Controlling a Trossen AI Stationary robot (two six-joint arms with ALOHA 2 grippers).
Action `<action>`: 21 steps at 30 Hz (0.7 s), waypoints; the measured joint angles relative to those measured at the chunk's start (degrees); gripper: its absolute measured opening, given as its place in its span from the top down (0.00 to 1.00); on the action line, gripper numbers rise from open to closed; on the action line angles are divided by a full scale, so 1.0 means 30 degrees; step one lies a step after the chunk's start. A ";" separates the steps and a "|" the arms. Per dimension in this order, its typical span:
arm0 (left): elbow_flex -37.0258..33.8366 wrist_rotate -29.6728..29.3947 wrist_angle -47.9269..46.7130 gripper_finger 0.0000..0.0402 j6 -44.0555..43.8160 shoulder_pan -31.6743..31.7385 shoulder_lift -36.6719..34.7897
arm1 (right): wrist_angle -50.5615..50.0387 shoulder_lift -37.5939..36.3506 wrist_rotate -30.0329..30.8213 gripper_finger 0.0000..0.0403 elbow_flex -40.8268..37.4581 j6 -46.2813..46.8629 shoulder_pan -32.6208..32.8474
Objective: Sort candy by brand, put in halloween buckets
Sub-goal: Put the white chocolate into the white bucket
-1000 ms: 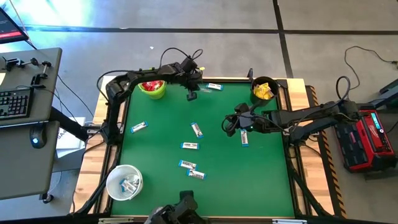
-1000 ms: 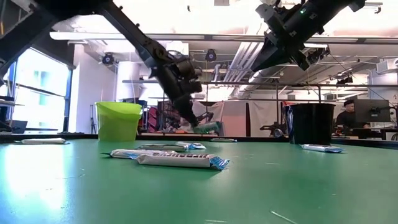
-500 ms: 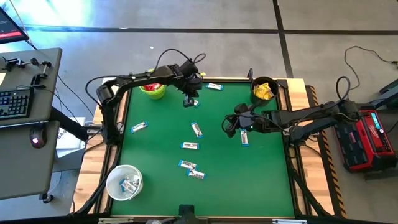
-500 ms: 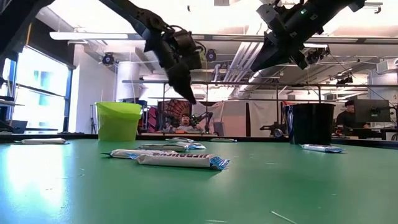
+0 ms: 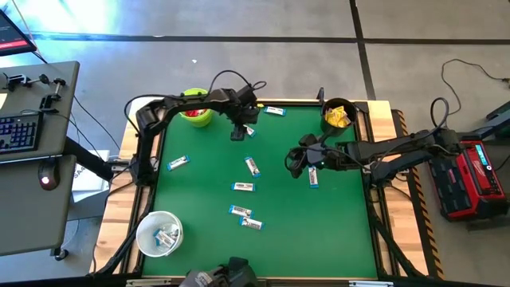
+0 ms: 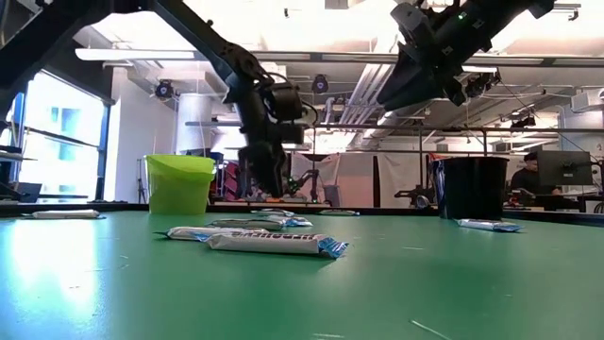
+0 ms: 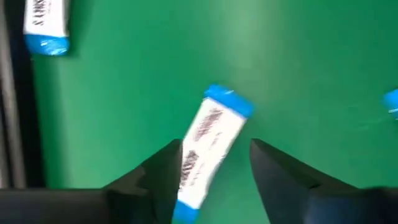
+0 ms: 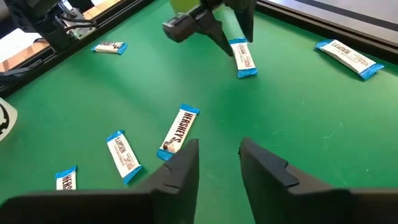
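While I look down from above, red packets sit in the green bucket (image 5: 195, 116), yellow ones in the black bucket (image 5: 337, 114), a few bars in the white bucket (image 5: 159, 232); eight bars are left on the mat. My left wrist view shows the left gripper (image 7: 214, 163) parted, astride a white-and-blue bar (image 7: 208, 140), not pinching. My right wrist view shows the right gripper (image 8: 219, 155) parted, empty

Even, bright overhead light; the flat green felt table (image 5: 271, 183) shows only faint shadows. Glare washes the grey floor at upper left in the high view. Low view: ceiling blown out, near tabletop soft. Left wrist view smeared by motion blur; right wrist view crisp.
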 joint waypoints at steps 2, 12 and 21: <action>0.0000 -0.0606 0.0211 0.51 0.0557 0.0000 0.0221 | 0.0000 0.0000 0.0000 0.72 0.0000 0.0023 0.0000; 0.0016 -0.1358 0.0814 0.45 0.2228 0.0138 0.1609 | -0.0015 0.0000 -0.0328 0.67 0.0000 0.0045 0.0000; 0.0027 -0.1227 0.1705 0.47 0.2876 0.0382 0.1872 | -0.0058 0.0000 -0.0328 0.67 0.0000 0.0120 -0.0036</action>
